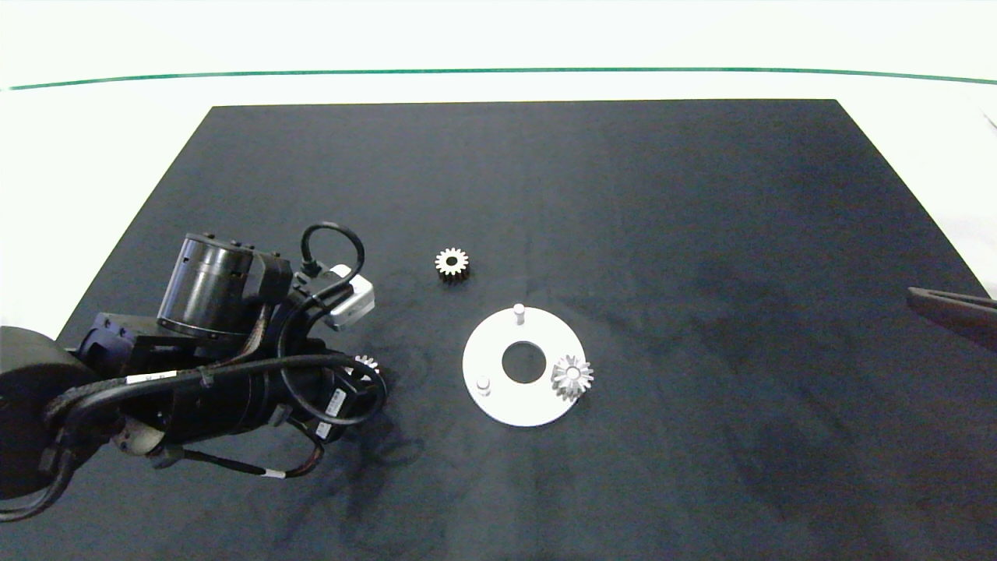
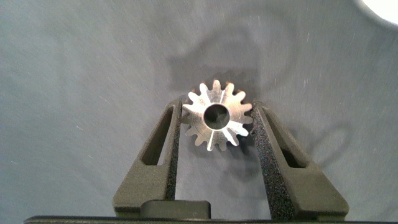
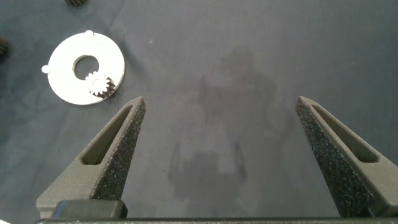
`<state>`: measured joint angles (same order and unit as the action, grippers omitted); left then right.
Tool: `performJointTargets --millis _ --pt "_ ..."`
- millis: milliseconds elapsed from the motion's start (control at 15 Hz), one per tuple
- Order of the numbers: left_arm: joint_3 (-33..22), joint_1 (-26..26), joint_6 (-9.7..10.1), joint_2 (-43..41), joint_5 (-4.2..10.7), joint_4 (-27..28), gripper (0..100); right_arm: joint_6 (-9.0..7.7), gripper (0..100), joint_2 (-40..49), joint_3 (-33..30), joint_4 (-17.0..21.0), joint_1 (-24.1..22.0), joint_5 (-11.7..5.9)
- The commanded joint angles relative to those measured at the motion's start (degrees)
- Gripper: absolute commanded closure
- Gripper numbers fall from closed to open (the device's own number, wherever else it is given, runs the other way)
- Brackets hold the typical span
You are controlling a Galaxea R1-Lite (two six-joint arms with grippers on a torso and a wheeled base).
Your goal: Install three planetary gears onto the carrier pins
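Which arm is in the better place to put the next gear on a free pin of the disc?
Left. The left gripper holds a gear, left of the disc, which has two bare pins. The right gripper is open, holds nothing and sits at the right edge.

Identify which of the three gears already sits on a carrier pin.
The gear on the white disc's right-hand pin. One lies loose beyond the disc; the other sits between the left claw's fingers.
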<state>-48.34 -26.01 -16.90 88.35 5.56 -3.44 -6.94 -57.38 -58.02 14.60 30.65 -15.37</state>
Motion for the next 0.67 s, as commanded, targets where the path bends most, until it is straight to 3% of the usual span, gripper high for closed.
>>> performJointTargets --millis 67,400,667 --pt "-1.6 -0.1 -0.77 -1.7 0.07 1.2 78 -0.09 0 -0.1 0.0 0.1 0.0 -0.1" --pt "-3.3 -4.8 -1.3 -3.1 0.15 2.8 78 -0.18 0 -0.1 0.0 0.1 0.0 -0.18" --pt "-8.1 -10.3 -1.03 -2.9 0.15 6.5 78 -0.71 0 0.3 0.0 0.2 0.0 -0.18"
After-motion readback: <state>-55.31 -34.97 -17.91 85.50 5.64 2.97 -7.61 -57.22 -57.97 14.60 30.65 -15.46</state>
